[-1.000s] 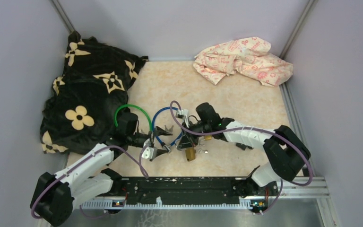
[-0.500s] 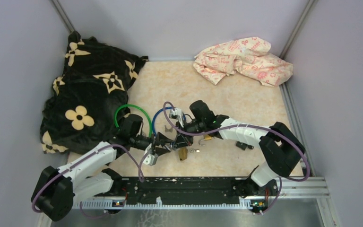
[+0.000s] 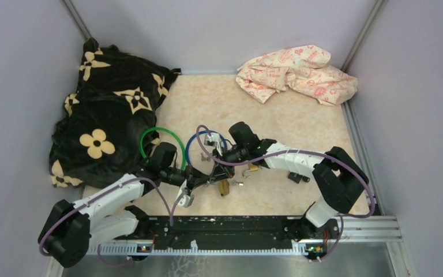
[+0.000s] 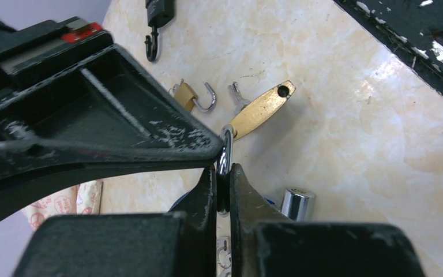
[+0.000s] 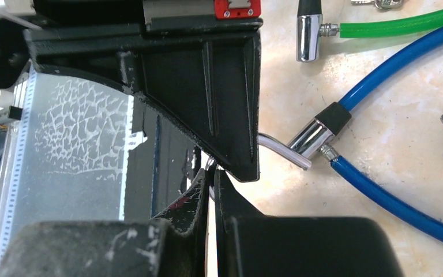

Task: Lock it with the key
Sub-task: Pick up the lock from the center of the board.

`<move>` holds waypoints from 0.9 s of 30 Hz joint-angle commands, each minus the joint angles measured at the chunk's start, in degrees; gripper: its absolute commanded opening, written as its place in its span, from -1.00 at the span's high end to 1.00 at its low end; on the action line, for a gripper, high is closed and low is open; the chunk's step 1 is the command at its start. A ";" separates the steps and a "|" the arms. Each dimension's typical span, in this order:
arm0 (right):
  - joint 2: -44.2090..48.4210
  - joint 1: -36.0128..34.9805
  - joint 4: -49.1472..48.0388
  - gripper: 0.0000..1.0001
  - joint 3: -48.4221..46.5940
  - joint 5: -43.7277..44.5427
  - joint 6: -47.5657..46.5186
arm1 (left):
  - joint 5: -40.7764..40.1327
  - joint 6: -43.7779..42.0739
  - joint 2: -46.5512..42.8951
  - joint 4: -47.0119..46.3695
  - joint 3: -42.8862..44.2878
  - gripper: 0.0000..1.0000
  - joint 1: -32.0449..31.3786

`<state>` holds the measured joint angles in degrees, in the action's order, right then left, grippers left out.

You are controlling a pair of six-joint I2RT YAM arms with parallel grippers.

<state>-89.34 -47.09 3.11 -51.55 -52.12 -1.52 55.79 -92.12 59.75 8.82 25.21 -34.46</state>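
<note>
Brass padlock (image 4: 261, 108) is held by its silver shackle (image 4: 225, 151), on which your left gripper (image 4: 224, 173) is clamped, steadying the body for keying. Beyond those fingertips count two spares: one small brass padlock (image 4: 186, 95), one black padlock (image 4: 158, 11). Your right gripper (image 5: 211, 173), tips pressed nearly together beside the left finger, is at the silver shackle, with no key seen in it. To its right lie two cable locks: blue cable lock (image 5: 392, 75), green cable lock (image 5: 398, 24).

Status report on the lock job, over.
Left hand shut on silver loop of brass padlock. Right hand shut, tip against that loop; contents unclear. Blue cable lock close beside.
</note>
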 commanded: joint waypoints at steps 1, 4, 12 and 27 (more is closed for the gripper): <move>0.19 -0.46 -3.73 1.00 -4.30 -0.71 -2.18 | 0.68 -3.17 -0.09 0.41 -1.08 1.00 -1.38; 1.03 -0.18 0.99 0.99 -4.64 1.81 -4.78 | -1.27 -1.61 -1.10 0.36 -1.26 1.00 -1.47; 11.58 11.90 -7.29 -0.97 5.72 1.68 0.28 | -8.41 43.95 -4.91 -18.41 -0.89 1.00 -1.33; 22.33 20.37 -53.85 -0.97 23.21 2.34 25.17 | -19.86 110.48 -12.27 -51.93 5.52 1.00 4.07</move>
<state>-68.62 -27.00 -30.50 -30.96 -48.47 13.78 40.25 1.48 51.07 -24.82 27.14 -32.14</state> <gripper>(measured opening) 0.983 0.036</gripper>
